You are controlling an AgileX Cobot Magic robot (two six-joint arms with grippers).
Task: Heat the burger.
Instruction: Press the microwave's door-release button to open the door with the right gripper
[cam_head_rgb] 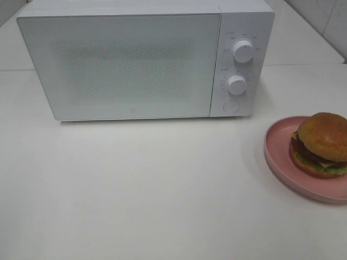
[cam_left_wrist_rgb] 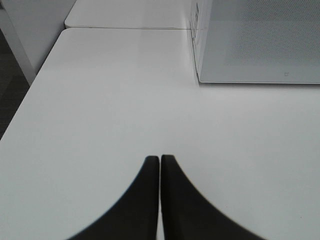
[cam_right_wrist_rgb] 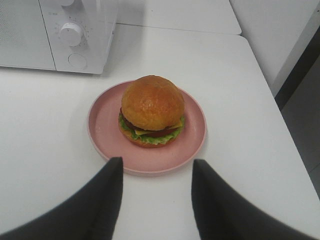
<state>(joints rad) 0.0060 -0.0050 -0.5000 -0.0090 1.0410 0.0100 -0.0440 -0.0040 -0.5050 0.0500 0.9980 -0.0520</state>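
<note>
Glossy golden-brown bun over dark patty, lettuce and cheese: burger [cam_right_wrist_rgb: 152, 111], centred on the pink plate [cam_right_wrist_rgb: 100, 131], at the right of the table [cam_head_rgb: 162, 189], nearer than the microwave [cam_head_rgb: 130, 65] and right of its knobs [cam_head_rgb: 244, 51]. Right gripper [cam_right_wrist_rgb: 156, 165] released, jaws spread and empty, poised just on the near side of the plate rim. Likely trouble from here: pinching the stacked layers unevenly and shearing bun from filling, or nudging the smooth plate rightward, toward a table edge not far beyond it. Also a blocked way in: microwave door shut, needing opening first, probably swinging out over the bare middle of the table. Left gripper [cam_left_wrist_rgb: 160, 160] clenched on nothing, well above bare table just left of the microwave. Plenty of open tabletop near and left; tighter on the right past the plate and behind the microwave.
</note>
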